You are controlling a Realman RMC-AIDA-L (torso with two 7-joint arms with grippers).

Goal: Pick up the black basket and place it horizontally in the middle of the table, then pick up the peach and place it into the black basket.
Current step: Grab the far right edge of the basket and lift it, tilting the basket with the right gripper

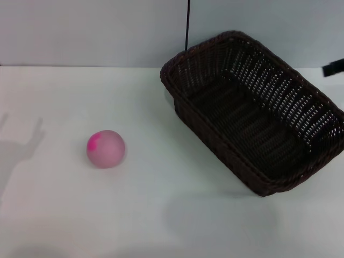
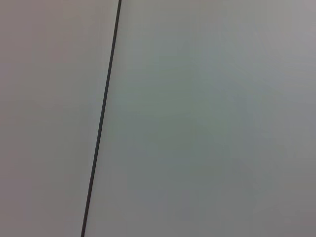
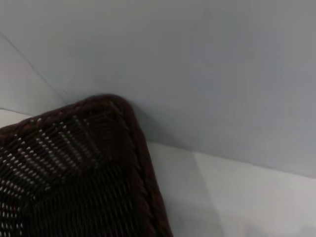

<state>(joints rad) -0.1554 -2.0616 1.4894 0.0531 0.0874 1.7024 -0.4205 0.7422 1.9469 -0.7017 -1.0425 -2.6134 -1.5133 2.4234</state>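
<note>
Looking down from the head, I see the table (image 1: pixel 161 226) white and flat in front of me. The peach (image 1: pixel 106 149) sits on it over on my left side, well apart from the basket (image 1: pixel 252 113). The basket sits farther back on my right, turned at a slant, with its open side up. At the far right edge a small dark bit pokes in; I cannot tell what it is. My right wrist view shows one basket corner (image 3: pixel 106 106) close by. My left wrist view shows only a wall (image 2: pixel 207 123) with a thin dark line (image 2: pixel 101 123). My left claw is open, but I cannot tell how the right one stands.
</note>
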